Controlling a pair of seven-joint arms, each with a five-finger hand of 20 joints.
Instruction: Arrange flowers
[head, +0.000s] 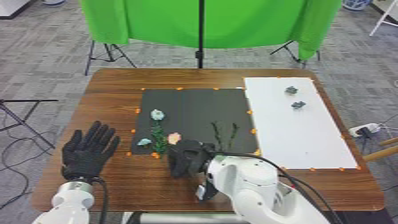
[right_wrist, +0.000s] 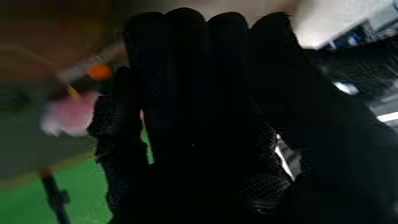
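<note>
Left of the head view's centre, the right robot hand (head: 182, 159), fingers curled shut, is just beside the pink flower (head: 174, 138), below the bloom.

I see a brown wooden bench (head: 169, 78) with visible grain. On it, left of centre in my head view, lies a dark grey mat (head: 200, 105); beside it, on the right, is a long white sheet (head: 313, 137). Small orange markers (head: 179, 88) dot their edges.

The mat's left part carries a pale flower (head: 157, 115) with a leafy green stem reaching toward me. Near its foot are a small pale-blue flower (head: 144, 142) on the left and a pink flower (head: 174, 137) on the right. Farther right, two thin green stems (head: 234, 132) lie side by side. Two small grey-green flower heads (head: 291, 90) sit near the sheet's far end, apart.
</note>
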